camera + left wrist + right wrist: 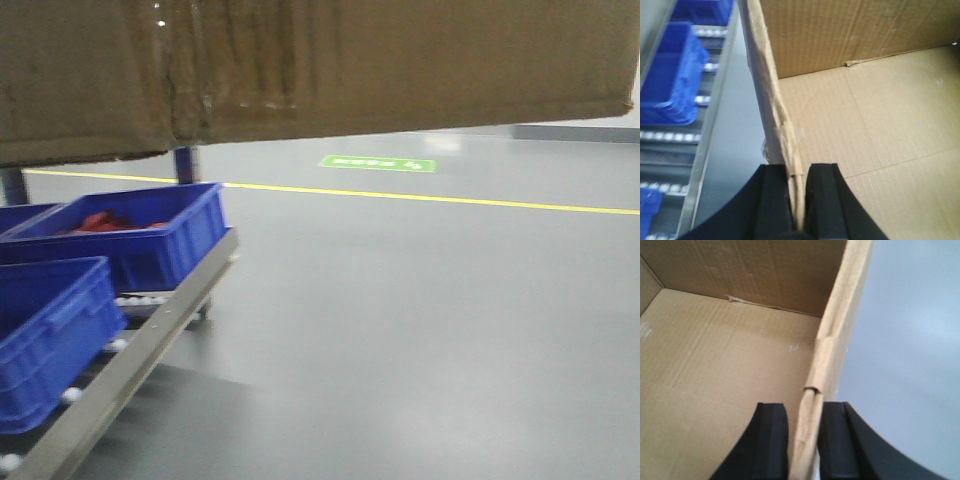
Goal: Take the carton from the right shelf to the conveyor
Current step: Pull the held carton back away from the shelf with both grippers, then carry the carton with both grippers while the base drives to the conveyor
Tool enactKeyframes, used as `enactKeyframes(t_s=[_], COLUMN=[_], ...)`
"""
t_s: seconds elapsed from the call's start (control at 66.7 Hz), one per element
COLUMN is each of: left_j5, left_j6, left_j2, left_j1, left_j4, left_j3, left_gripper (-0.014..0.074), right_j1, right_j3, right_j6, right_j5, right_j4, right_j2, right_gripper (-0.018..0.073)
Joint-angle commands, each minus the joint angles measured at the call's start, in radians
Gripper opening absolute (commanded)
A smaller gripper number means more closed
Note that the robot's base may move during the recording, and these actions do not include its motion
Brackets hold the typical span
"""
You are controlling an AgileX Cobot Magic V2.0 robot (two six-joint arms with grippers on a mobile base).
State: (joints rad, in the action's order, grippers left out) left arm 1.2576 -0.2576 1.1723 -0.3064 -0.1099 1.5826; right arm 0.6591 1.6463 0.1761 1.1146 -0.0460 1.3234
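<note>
**Carton held in the air by both side walls**

Obs. 1: The carton (320, 70) fills the top of the front view. Its brown creased underside and front face hang above the grey floor (420, 330), touching nothing below. The top is open. Both wrist views look down into a bare corrugated interior.

Obs. 2: Left gripper (799, 200). The black fingers (774, 200) straddle the carton's left wall, one inside and one outside. They are closed narrowly onto the cardboard edge. The wall is crumpled and bowed just above the grip.

Obs. 3: Right gripper (802, 440). It has the same arrangement on the right wall, with a pad on either side pressed against the board. A small tear or notch shows in the wall edge just above the grip. Beyond that wall there is only plain grey floor.

Obs. 4: Low on the left of the front view stands a rack (130, 355) with a metal front rail and white rollers. It carries blue bins (130, 240), and the far one holds something red (105, 222). The carton is above and to the right of this rack, apart from it. The left wrist view shows the same rail and bins beside the carton's left wall, with a strip of floor between them.

Obs. 5: A yellow line (430, 198) crosses the floor behind the carton, and a green marking (378, 163) lies beyond the line.
</note>
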Motion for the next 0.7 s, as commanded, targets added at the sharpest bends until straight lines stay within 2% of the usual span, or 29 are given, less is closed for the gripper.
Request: enactKeyframes(t_s=[0.0,0.69], left_j5=[-0.037,-0.037], left_j6=[0.01,0.01], left_j2=[-0.009,-0.009], left_j1=[-0.007,-0.007], left_j4=[0.028,0.026], left_j3=[0.003,0.003], left_gripper=[-0.0016,-0.0016], right_j1=[0.003,0.003], right_j3=[0.005,0.005], right_j6=[-0.021,-0.021], right_j5=[-0.05,-0.05], right_j4=[0.023,0.025], right_j2=[-0.016,-0.016], right_gripper=[-0.007,-0.007])
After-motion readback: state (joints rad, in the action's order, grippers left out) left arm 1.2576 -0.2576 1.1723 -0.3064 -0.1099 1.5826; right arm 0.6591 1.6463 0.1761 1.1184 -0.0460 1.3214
